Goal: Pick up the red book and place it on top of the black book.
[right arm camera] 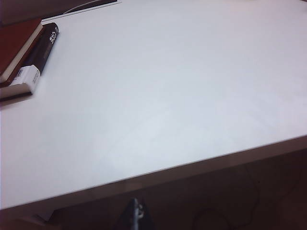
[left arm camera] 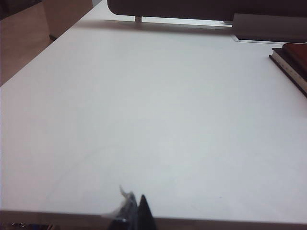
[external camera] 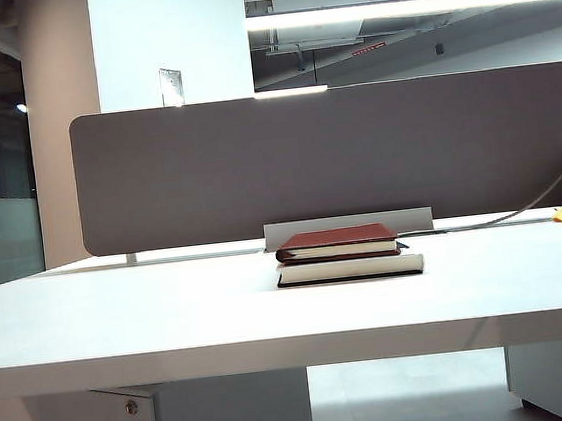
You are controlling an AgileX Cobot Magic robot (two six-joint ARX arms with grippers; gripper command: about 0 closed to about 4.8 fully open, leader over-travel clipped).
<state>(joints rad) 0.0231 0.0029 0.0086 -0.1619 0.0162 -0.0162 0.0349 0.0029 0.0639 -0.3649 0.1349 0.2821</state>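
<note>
The red book [external camera: 336, 237] already lies on top of the black book [external camera: 350, 269] at the centre of the exterior view, just in front of the grey partition [external camera: 326, 155], so the step in hand reads as finishing and staying clear. To do that well, both arms should stay back at the near edge of the white surface [external camera: 121, 318], well apart from the stack, so that nothing nudges it.

The left claw [left arm camera: 135, 211] shows only as dark tips pressed together at the bottom of its wrist view, holding nothing. The right claw [right arm camera: 136, 215] sits low at the bottom edge of its view, over the surface's near rim; its tips also look closed and empty, though little of them shows.

The red book is dark red with a leather-like cover, rounded corners and cream page edges. It is slightly narrower than the black book, which juts out to the right beneath it. In the right wrist view the stack sits at the upper left.
</note>
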